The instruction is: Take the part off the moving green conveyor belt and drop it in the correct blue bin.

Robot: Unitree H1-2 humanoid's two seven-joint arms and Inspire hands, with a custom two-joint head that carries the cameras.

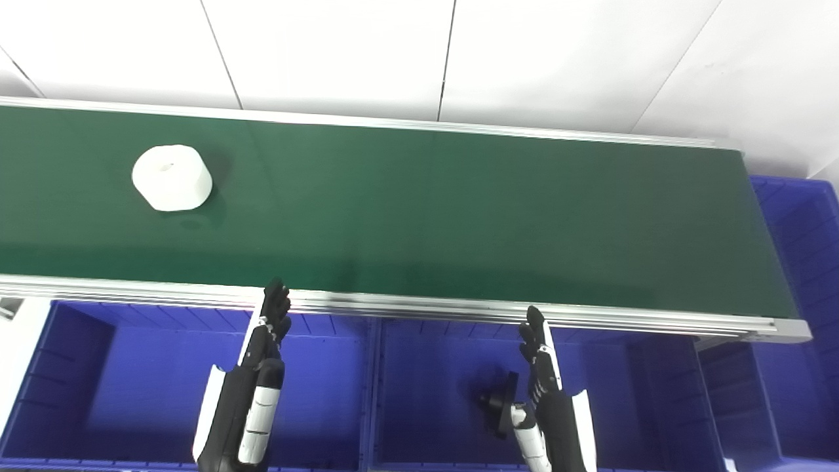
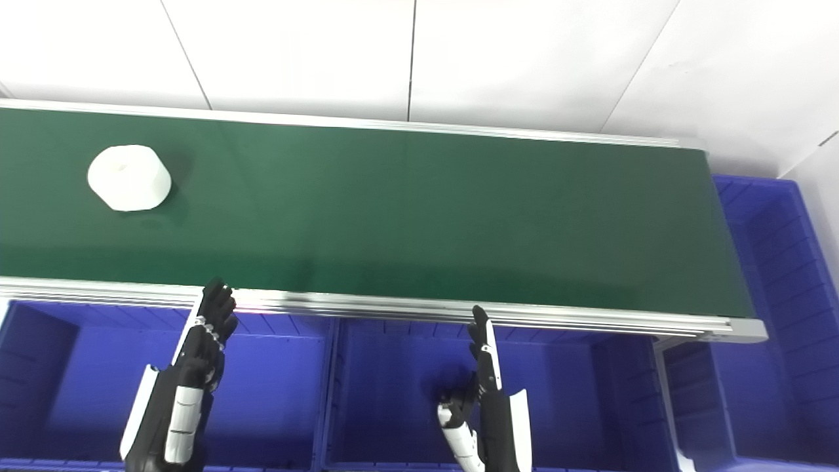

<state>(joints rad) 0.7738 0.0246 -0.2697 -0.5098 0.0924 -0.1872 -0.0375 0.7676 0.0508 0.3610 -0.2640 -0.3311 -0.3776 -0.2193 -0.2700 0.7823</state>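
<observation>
Unmarked white part (image 1: 172, 177) on green conveyor belt (image 1: 459, 216), far left

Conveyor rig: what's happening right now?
Nothing is held yet. A white part lies on the green belt toward its left end. Both hands hover open above the blue bins at the belt's near edge: left hand, right hand.
</observation>
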